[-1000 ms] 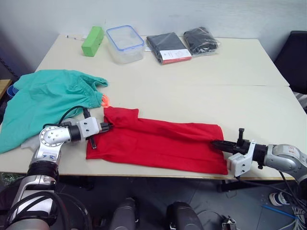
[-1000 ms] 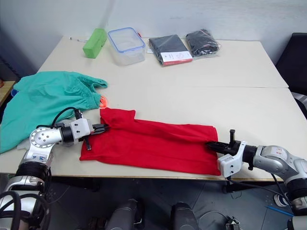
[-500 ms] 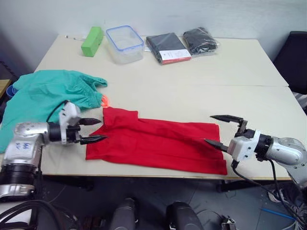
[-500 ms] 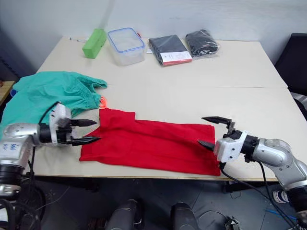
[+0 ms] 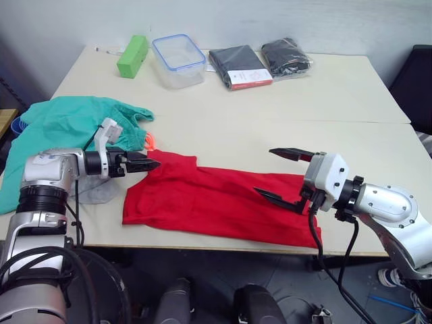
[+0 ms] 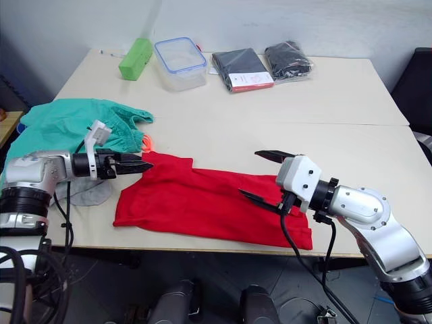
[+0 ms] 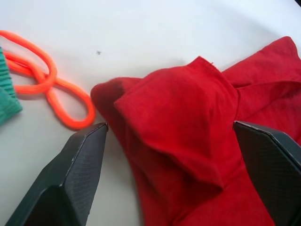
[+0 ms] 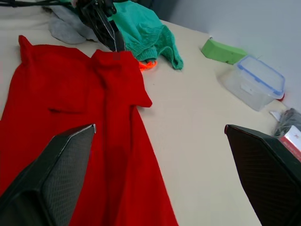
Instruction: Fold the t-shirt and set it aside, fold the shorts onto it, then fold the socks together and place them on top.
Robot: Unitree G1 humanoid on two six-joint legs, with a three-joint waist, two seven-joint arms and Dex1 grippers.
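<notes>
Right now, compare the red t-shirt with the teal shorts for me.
The t-shirt lies spread flat in a long strip along the near table edge; the shorts sit bunched at the left, draping over the table's side. The t-shirt is bright red; the shorts are teal-green with an orange drawstring. Neither is held by a gripper.

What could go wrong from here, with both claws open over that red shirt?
The left gripper straddles a bunched corner of the t-shirt; closing there could pinch several layers and spoil the fold.

The orange drawstring of the shorts lies right beside that corner, so the fingers might snag it and drag the shorts along.

The right gripper is open above the shirt's other end, near the table edge; a missed grasp could push cloth over it.
</notes>
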